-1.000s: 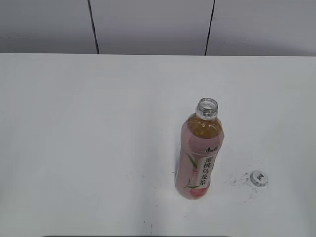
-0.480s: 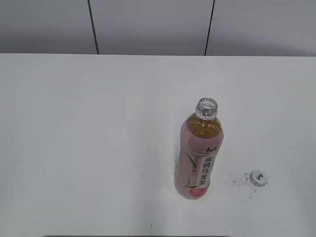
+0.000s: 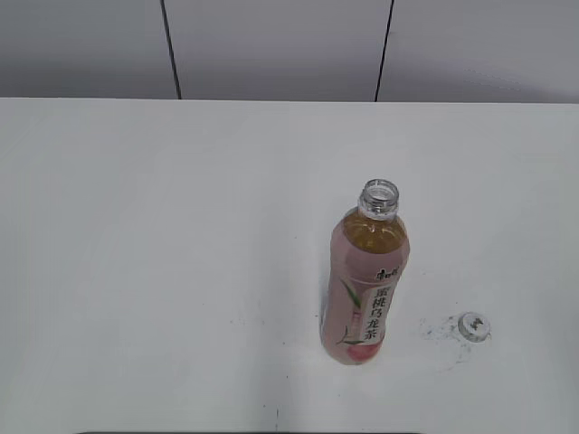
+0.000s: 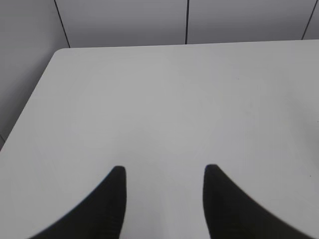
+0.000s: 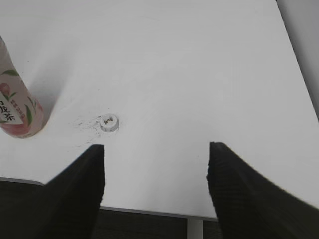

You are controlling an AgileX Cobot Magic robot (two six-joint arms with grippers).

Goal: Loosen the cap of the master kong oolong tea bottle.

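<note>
White counter (image 3: pixel 163 271), matte, with dark scuff marks (image 3: pixel 441 331) near the front right. Behind it, grey wall panels (image 3: pixel 271 45) split by dark vertical seams. Master kong oolong tea bottle (image 3: pixel 365 280) upright right of centre, neck open. Cap (image 3: pixel 473 325) flat on the counter, right of the bottle and apart from it, beside the scuffs. Left tool (image 4: pixel 164 172) spread over bare counter, holding nothing. Right tool (image 5: pixel 155 149) spread wide above the front edge, empty, near the cap.

A lab-like test bench: bare white table (image 3: pixel 163 253) against grey panelled wall (image 3: pixel 271 45).
</note>
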